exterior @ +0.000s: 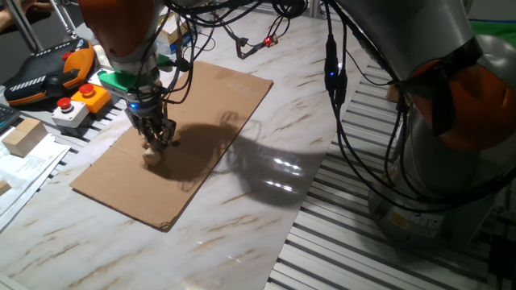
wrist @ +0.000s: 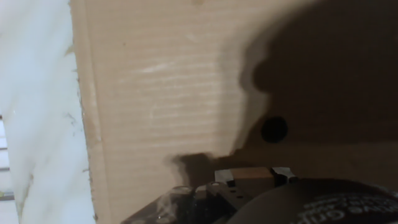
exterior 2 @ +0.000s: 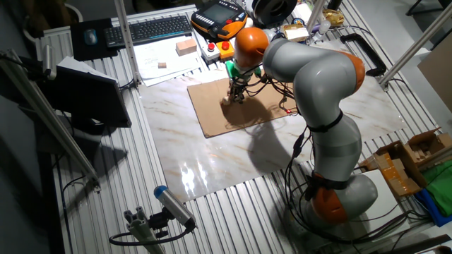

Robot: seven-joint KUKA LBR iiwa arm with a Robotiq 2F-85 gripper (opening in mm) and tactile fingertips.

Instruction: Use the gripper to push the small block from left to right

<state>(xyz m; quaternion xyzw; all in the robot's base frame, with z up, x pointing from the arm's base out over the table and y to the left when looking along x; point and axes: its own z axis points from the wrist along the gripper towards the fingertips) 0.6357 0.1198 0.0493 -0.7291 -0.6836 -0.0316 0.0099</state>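
The gripper (exterior: 156,138) is a small black claw under a wrist with a blue-green light. It hangs low over the left part of a brown cardboard sheet (exterior: 218,105). A small pale block (exterior: 151,158) is held between the fingertips, a little above the cardboard. In the hand view a brown block (wrist: 252,173) shows between the two fingertips (wrist: 224,178), at the bottom edge of the picture. The fingers press on it. In the other fixed view the gripper (exterior 2: 234,95) is over the cardboard (exterior 2: 233,116), and the small block can be seen at the fingertips.
Left of the cardboard are an orange and black teach pendant (exterior: 48,68), two button boxes and a wooden block (exterior: 22,135). Cables (exterior: 334,89) hang over the marble table (exterior: 242,234). The robot base (exterior: 451,121) stands at the right.
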